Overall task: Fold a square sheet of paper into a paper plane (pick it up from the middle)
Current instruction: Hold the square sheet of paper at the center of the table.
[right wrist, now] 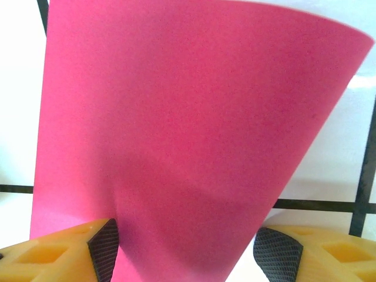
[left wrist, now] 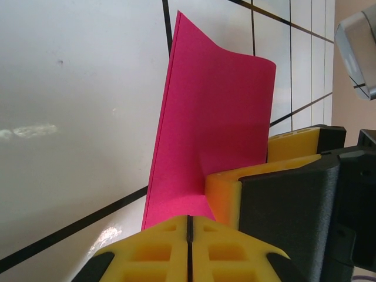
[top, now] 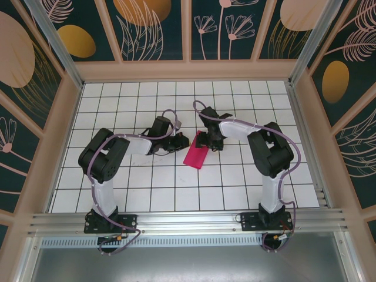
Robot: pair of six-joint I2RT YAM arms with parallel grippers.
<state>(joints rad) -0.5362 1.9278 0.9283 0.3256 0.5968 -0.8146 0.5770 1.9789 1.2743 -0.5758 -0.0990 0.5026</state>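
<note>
The square sheet of paper is magenta-pink and lies folded into a narrow slanted strip on the white grid floor, between both grippers. My left gripper is at its left edge. In the left wrist view its yellow fingertips are shut together against the paper's near edge, and whether paper is pinched is unclear. My right gripper stands at the strip's far end, open. The raised, curved paper sits between its black pads. The paper plane is not made yet.
A white tiled floor is boxed in by wooden-framed walls at the back and sides. An aluminium rail with both arm bases runs along the near edge. The right gripper's yellow finger sits close to the left fingertips.
</note>
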